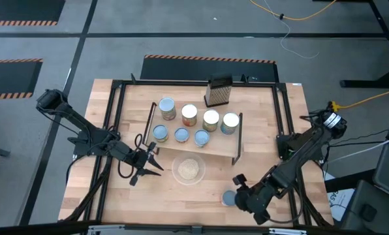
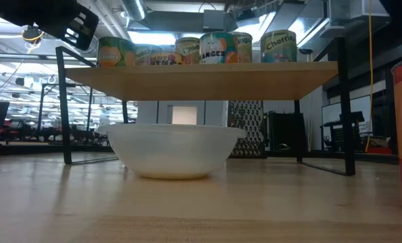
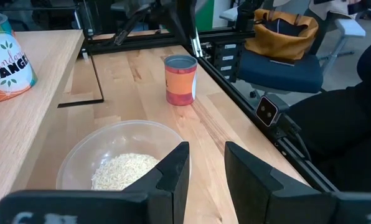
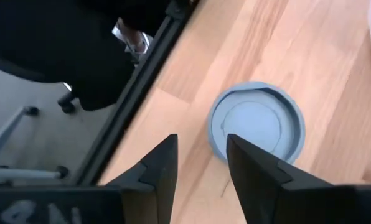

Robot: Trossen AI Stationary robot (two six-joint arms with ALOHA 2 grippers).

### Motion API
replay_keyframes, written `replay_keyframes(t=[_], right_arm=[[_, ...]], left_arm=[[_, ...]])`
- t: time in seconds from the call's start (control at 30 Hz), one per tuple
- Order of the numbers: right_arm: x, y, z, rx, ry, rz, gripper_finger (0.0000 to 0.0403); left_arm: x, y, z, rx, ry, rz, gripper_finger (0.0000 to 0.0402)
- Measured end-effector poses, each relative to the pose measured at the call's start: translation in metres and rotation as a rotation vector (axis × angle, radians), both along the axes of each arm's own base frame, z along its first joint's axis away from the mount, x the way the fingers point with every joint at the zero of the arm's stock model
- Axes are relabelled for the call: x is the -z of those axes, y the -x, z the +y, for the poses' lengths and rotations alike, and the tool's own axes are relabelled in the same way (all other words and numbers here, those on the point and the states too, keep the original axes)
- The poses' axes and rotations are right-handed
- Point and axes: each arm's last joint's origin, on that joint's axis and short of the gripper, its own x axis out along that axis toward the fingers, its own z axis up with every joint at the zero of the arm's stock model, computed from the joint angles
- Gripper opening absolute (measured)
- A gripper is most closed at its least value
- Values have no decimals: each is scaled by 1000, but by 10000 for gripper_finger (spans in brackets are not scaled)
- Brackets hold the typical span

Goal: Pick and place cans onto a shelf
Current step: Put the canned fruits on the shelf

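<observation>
Several cans stand upright on the low wooden shelf in the middle of the table; the low view shows them in a row on the shelf board. One more can, with a blue-grey top and a red-orange side, stands alone on the table near its front right. My right gripper hangs open just above this can, slanting down, fingers beside the can's rim and clear of it. My left gripper waits open over the table, left of the bowl.
A clear bowl of rice sits on the table in front of the shelf, between the two grippers. A dark box grater stands behind the shelf. Black rails run along the table's edges, close to the lone can.
</observation>
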Motion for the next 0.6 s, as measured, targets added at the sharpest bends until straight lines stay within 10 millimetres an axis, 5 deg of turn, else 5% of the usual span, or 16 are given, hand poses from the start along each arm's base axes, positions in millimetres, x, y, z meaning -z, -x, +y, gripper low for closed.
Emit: replay_keyframes(t=[0.6], right_arm=[[41,7,-9,-67,50,-84,140]], left_arm=[[0,0,0,0,0,0,94]])
